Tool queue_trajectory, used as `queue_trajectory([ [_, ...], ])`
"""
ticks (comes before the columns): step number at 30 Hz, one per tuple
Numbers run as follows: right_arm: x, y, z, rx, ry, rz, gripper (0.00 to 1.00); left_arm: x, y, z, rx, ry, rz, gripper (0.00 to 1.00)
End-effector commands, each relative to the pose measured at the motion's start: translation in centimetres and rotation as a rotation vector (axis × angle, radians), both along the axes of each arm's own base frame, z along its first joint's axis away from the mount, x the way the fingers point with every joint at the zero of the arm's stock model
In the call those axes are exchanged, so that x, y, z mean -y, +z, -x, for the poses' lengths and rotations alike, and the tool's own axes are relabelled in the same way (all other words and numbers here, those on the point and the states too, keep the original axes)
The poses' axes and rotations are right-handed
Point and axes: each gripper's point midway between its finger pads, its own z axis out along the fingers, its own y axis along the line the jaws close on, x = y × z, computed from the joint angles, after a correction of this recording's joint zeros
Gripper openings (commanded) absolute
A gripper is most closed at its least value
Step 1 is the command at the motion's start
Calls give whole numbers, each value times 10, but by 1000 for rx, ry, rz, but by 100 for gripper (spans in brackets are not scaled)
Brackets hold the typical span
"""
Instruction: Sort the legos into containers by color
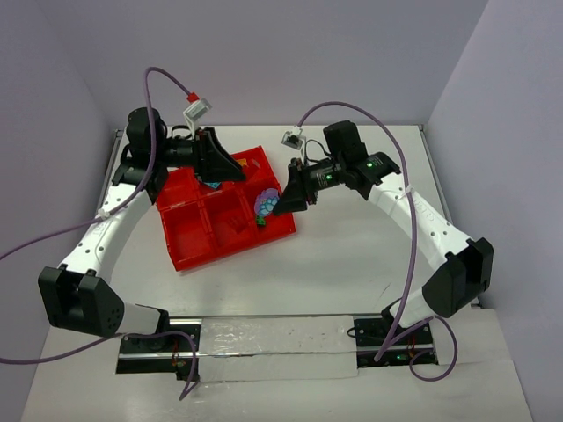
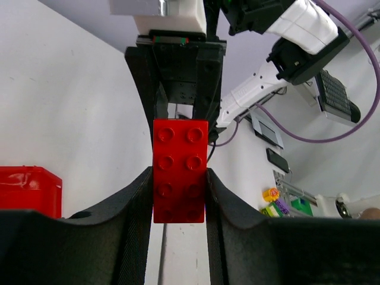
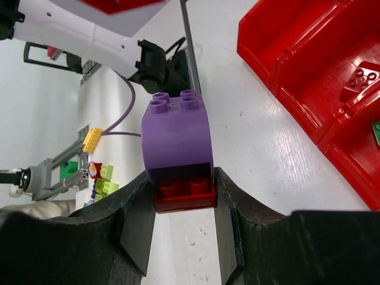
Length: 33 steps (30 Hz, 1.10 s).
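My left gripper (image 2: 180, 178) is shut on a red lego (image 2: 180, 169), a long studded brick standing up between the fingers. From above, this gripper (image 1: 216, 178) hangs over the back of the red tray of containers (image 1: 189, 251). My right gripper (image 3: 184, 185) is shut on a small red brick (image 3: 184, 195) with a purple arched lego (image 3: 177, 136) stuck on it. In the top view that stack (image 1: 264, 204) is held over the tray's right side. Inside the containers lie a red brick (image 3: 362, 79) and a green brick (image 3: 376, 132).
The tray sits tilted on the left half of the white table (image 1: 352, 246), and one corner of it (image 2: 29, 189) shows in the left wrist view. Purple cables loop above both arms. Spare coloured bricks (image 3: 98, 178) lie on a rack beyond the table.
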Motion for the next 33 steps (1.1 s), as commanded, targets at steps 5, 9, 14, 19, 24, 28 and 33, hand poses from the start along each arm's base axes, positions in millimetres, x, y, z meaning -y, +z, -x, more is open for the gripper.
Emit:
queue_trajectory([
  [5, 19, -25, -18, -15, -148, 87, 0, -44, -41, -74, -178, 502, -126, 0],
  [9, 44, -50, -24, -51, -252, 151, 0, -80, -122, -94, -388, 850, -331, 0],
  [14, 60, -56, -33, -52, -354, 182, 0, -106, -157, -92, -415, 1089, -451, 0],
  [19, 60, -46, -45, -35, -403, 158, 0, -105, -187, -92, -441, 1158, -560, 0],
  [24, 57, -35, -51, -24, -423, 132, 0, -100, -209, -91, -449, 1233, -649, 0],
  [28, 58, -30, -51, -13, -432, 127, 0, -103, -220, -91, -449, 1272, -707, 4],
  [33, 58, -30, -51, -8, -429, 129, 0, -92, -232, -84, -449, 1236, -748, 28],
])
